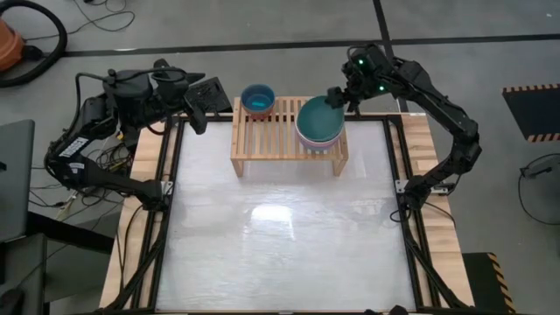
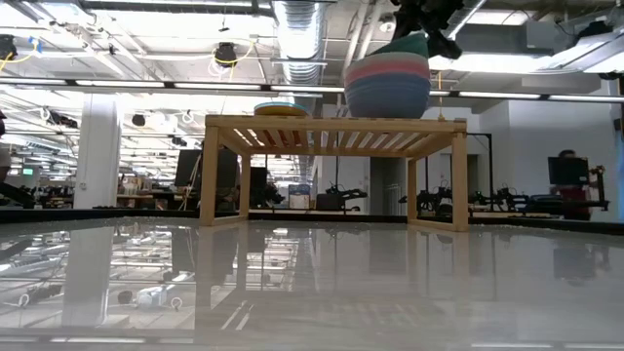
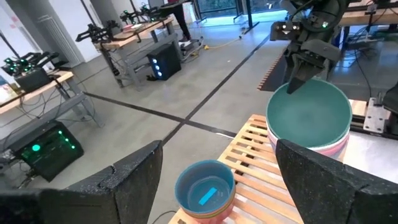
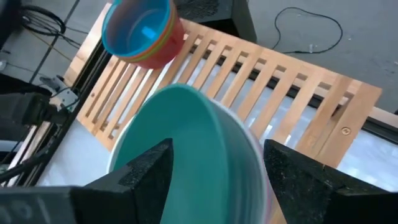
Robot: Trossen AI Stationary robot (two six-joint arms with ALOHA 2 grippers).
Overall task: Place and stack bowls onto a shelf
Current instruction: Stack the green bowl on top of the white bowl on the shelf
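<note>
On the light-wood shelf [image 1: 271,136] stand two stacks. The small stack has the cyan bowl [image 1: 258,99] on top and an orange-red one [image 4: 165,53] beneath it. The large stack [image 2: 387,83] has slate blue at the bottom, light pink above it, and the dark teal bowl [image 1: 317,118] on top. The teal bowl is tilted, with its far-right side raised. My right gripper [image 1: 335,99] is open over that raised rim, fingers on either side of it. My left gripper [image 1: 199,118] is open and waits at the table's far-left corner, left of the shelf. My right gripper [image 4: 217,180] comes slanting down from the far right, and the teal bowl's raised rim [image 4: 249,143] lies between its spread fingers. I cannot tell whether a finger touches the rim. The bowl's lower side rests in the pink bowl [image 2: 385,70].
The shelf stands at the table's far edge, and the glossy white tabletop [image 1: 280,236] stretches in front of it. Black frame rails [image 1: 404,219] run along the table's sides. Bare slats [image 4: 292,93] show between the two stacks and on the shelf's right end.
</note>
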